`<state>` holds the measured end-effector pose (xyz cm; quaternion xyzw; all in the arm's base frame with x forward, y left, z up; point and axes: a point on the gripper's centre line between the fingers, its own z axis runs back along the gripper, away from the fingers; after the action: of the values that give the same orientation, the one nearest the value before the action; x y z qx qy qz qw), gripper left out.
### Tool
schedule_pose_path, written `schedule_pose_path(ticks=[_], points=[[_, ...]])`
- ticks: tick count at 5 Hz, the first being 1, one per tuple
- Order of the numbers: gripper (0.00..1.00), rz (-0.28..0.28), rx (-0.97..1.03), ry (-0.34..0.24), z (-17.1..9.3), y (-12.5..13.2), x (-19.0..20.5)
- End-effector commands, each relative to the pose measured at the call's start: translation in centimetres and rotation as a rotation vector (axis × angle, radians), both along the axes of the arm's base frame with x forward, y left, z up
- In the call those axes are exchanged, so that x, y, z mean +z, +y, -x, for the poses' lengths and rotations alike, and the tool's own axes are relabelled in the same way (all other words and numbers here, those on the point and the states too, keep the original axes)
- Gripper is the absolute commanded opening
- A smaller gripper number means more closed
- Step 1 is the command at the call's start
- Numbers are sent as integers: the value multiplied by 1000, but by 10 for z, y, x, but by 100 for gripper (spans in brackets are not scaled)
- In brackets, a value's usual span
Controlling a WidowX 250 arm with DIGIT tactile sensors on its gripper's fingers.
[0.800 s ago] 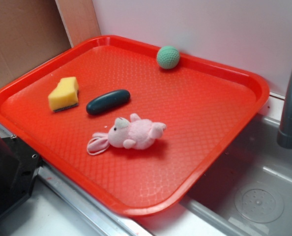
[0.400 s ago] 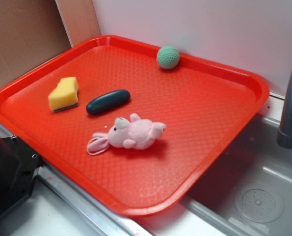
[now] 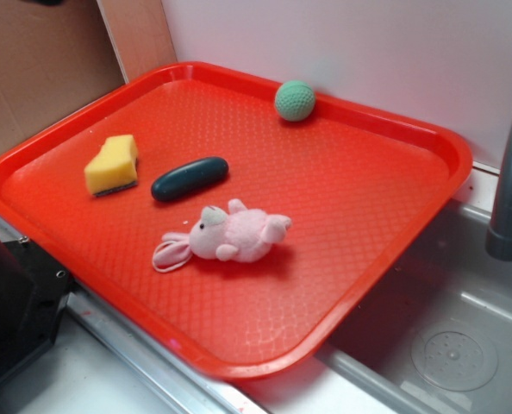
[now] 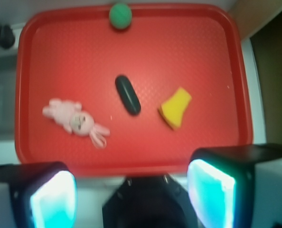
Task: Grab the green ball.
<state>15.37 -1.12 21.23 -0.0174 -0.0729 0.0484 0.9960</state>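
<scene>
Green ball [image 3: 295,100] rests on the red tray [image 3: 385,224], against the tray's far rim and beside the white wall; in the wrist view it [image 4: 120,15] sits at the top edge of the tray [image 4: 217,61], well apart from everything else. Reading the exterior view from the left: a yellow sponge [image 3: 112,164] lies near the left rim, a dark teal capsule-shaped object [image 3: 189,178] lies just beside it, and a pink plush bunny [image 3: 230,235] lies on its side nearer the front. A grey faucet pipe [image 3: 510,190] stands at the right above a steel sink [image 3: 446,336]. The end effector [image 4: 131,190] hangs high above the tray's near edge, its two fingers [image 4: 211,190] spread wide with nothing between them.
</scene>
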Motion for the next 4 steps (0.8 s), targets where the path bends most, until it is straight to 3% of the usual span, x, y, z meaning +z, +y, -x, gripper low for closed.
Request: schedule_pose_path(ticks=[1, 2, 4], points=[[100, 5, 177, -114, -61, 4, -44], [100, 21, 199, -142, -89, 7, -66], [100, 0, 115, -173, -134, 1, -112]])
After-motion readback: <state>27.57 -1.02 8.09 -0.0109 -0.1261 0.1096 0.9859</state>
